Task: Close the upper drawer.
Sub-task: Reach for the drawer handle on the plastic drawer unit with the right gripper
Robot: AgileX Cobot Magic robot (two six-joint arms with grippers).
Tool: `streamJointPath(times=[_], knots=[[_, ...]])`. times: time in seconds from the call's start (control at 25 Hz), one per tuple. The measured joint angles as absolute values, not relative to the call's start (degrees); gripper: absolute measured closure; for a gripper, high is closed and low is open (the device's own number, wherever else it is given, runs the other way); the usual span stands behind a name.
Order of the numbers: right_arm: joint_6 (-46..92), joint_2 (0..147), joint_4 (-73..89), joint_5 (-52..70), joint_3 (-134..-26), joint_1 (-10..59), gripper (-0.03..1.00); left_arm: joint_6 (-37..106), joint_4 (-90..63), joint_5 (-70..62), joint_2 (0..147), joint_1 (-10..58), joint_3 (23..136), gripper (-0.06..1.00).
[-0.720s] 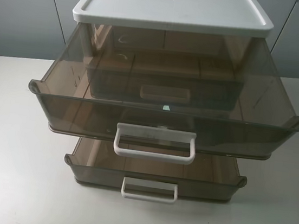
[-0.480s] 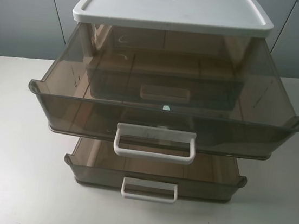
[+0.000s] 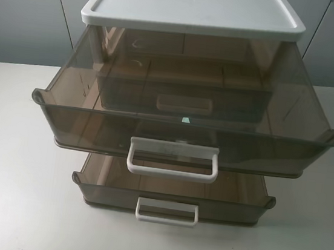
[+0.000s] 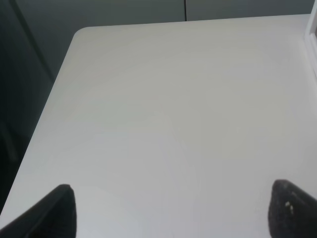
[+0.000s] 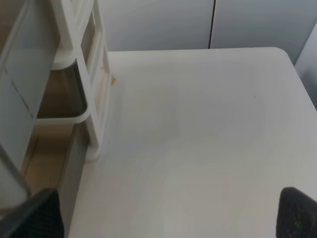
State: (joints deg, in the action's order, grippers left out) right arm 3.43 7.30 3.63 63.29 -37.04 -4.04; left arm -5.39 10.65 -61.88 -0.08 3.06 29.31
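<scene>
White table (image 3: 0, 190), matte top, rounded corners. One item stands on it: a plastic drawer cabinet (image 3: 193, 9) with a white lid, mid-width and toward the back edge (its white frame meets the surface in the right wrist view). A tiny orange fleck (image 5: 113, 79) lies on the table just beside that frame.

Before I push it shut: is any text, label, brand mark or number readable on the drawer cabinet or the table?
No readable text in any view.
The upper drawer, its white loop handle and the cabinet's white top show no print or labels.
A pale speck inside the drawer is too small to tell.
</scene>
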Motion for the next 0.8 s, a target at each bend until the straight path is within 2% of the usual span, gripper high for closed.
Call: streamJointPath(times=[0.2, 0.52, 0.8], knots=[[2.9, 20.3, 0.5, 61.9, -41.5, 1.3, 0.32, -5.4, 10.6, -61.9, -0.1, 3.1, 29.3, 0.2], [5.7, 39.7, -2.7, 54.9, -49.3, 15.2, 0.32, -5.4, 10.6, -61.9, -0.1, 3.1, 29.3, 0.2], [7.5, 49.5, -5.3, 52.3, -57.3, 29.3, 0.32, -5.4, 10.6, -61.9, -0.1, 3.1, 29.3, 0.2]])
